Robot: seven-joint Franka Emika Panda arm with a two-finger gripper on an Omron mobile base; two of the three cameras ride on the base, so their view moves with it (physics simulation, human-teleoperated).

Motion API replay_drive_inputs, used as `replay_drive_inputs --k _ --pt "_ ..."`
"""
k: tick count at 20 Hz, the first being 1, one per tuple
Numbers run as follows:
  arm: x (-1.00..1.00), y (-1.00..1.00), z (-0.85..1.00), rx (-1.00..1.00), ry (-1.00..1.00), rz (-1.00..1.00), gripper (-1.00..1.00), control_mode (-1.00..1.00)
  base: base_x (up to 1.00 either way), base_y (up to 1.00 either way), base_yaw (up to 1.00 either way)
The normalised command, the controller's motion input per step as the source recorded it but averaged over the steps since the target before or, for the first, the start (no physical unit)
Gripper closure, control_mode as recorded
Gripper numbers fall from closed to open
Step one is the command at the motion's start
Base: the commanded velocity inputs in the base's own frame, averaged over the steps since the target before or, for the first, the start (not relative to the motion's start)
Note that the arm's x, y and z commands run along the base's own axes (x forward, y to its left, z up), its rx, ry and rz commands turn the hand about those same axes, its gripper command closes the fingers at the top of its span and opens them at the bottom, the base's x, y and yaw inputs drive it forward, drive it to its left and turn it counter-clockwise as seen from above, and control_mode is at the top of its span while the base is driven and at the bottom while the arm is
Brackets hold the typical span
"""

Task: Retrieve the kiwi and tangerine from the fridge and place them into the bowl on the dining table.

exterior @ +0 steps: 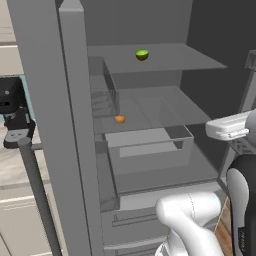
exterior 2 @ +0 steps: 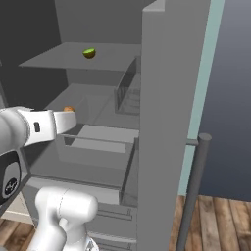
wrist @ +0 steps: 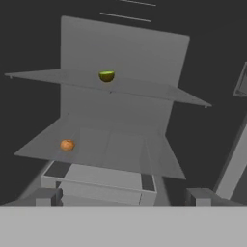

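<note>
The fridge (exterior: pixel 65 125) stands with its doors swung wide, the grey shelves inside in plain sight. The kiwi (exterior: pixel 142 54) sits alone on the upper shelf (exterior: pixel 165 59), toward the back, its green side up. One level down, the tangerine (exterior: pixel 119 119) rests on the clear lower shelf (exterior: pixel 165 107), over on the left half as the robot faces it, near the front edge and just above a pulled-out grey drawer (exterior: pixel 147 145). The two fruits are well apart, one shelf between them. Seen from the wrist, the gripper (wrist: pixel 123 197) is spread as wide as it goes, its two dark fingertips (wrist: pixel 46 197) standing far apart at the bottom of the picture with nothing between them and nothing touching them. It hangs outside the cabinet, in front of the drawer and above the tangerine, at about the kiwi's height, pointing into the fridge interior; the tangerine lies ahead and to the left of it, the kiwi higher and closer to centre. From the right, the white arm (exterior 2: pixel 34 128) reaches across in front of the shelves, partly covering the tangerine. A long dark bar handle (exterior 2: pixel 193 186) runs down the open door edge.
</note>
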Motion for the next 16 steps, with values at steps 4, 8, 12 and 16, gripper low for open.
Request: replay_drive_inputs --k 4,8,12,16 --pt "0.00 0.00 0.00 0.00 0.00 0.00 -1.00 1.00 0.74 0.10 0.00" --pt "0.48 0.03 0.00 0.00 0.04 0.00 -1.00 -1.00 0.17 0.02 0.00" --pt "0.56 0.01 0.00 0.00 0.01 0.00 -1.00 -1.00 0.00 0.00 0.00" --pt "0.46 0.18 0.00 0.00 0.00 0.00 -1.00 -1.00 0.00 0.00 0.00"
